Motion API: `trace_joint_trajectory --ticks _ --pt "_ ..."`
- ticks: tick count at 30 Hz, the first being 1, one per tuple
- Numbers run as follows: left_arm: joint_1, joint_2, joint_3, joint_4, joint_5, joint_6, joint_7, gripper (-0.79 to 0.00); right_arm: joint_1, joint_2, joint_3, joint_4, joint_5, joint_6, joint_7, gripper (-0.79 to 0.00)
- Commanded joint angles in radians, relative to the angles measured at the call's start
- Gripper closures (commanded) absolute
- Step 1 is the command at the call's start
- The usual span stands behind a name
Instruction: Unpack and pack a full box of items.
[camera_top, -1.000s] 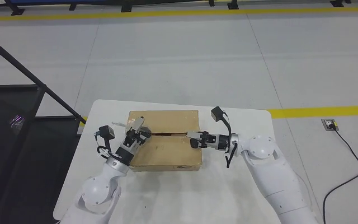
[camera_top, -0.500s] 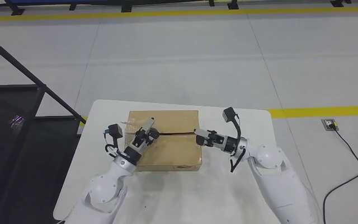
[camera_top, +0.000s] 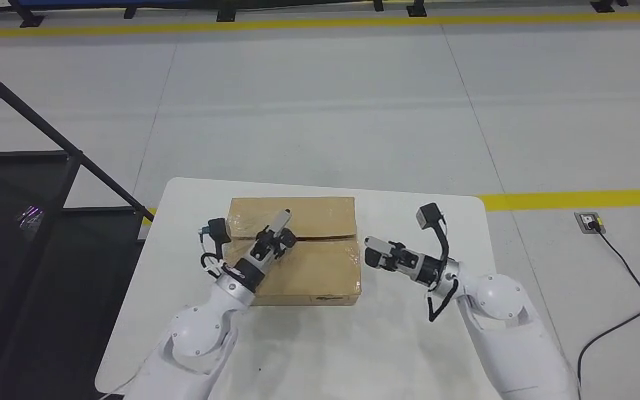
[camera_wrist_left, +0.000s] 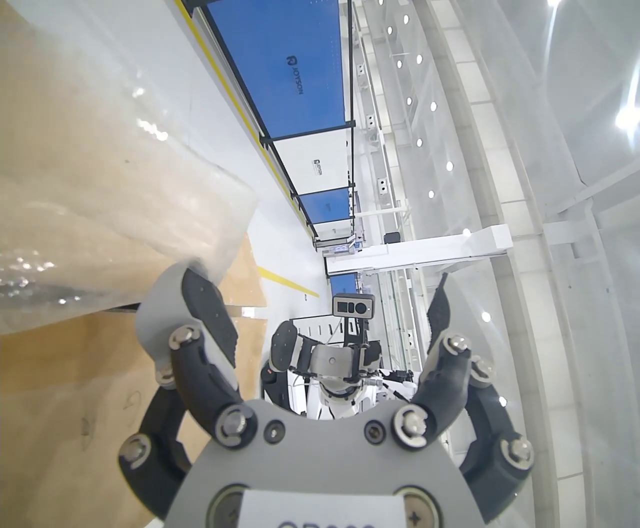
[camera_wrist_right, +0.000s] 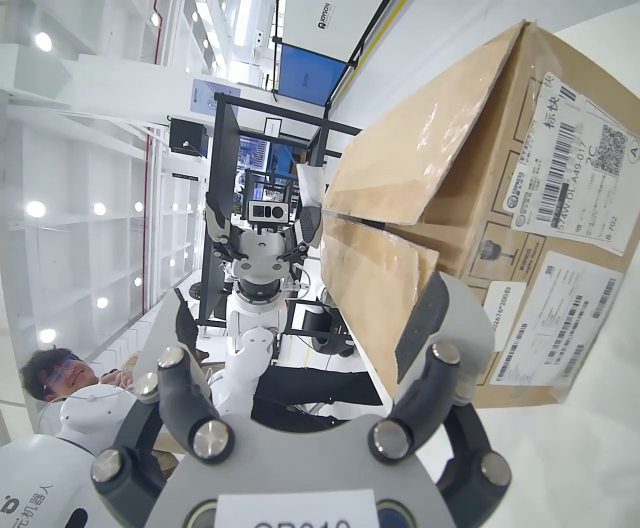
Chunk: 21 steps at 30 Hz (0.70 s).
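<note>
box: the cardboard box (camera_top: 300, 265) sits on the white table (camera_top: 400, 330), a bit toward the robot's left of the middle. Both top flaps are folded down and meet along a seam. From the right wrist view they aren't quite flat, and there's a thin gap between them.

left claw: the left gripper (camera_top: 272, 240) is over the box top, right by the seam. Its fingers are spread wide with nothing pinched between them.

plastic: a floppy piece of clear plastic (camera_wrist_left: 125, 175) lies against the tip of one left finger (camera_wrist_left: 202, 300) and drapes over the cardboard. Can't tell if it's stuck to the finger or just touching. From the top it hardly shows.

right claw: the right gripper (camera_top: 370, 250) is just beside the box's right end, at about flap height. The jaws are wide apart and holding nothing. One finger (camera_wrist_right: 435, 320) is close to the corner of the nearer flap, though whether it actually touches I can't say.

stickers: shipping labels (camera_wrist_right: 565, 165) cover the end of the box that faces the right claw.
</note>
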Motion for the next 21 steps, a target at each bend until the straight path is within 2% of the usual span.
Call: trace_joint_trajectory --ticks 1,8,14,21 --pt "0.005 0.000 -0.001 -0.005 0.006 0.001 -0.011 -0.785 0.001 0.002 0.000 0.004 0.005 -0.004 0.001 -0.785" --pt "0.059 0.009 -0.044 -0.061 0.016 -0.003 -0.092 -0.785 0.019 0.006 -0.011 0.024 0.021 -0.012 0.005 -0.785" --pt "0.100 0.023 -0.109 -0.107 -0.003 0.039 -0.197 -0.785 0.042 0.008 -0.023 0.051 0.033 -0.022 0.011 -0.785" --pt "0.067 0.017 -0.084 -0.074 0.006 0.061 -0.184 -0.785 0.055 0.013 -0.032 0.062 0.038 -0.028 0.014 -0.785"
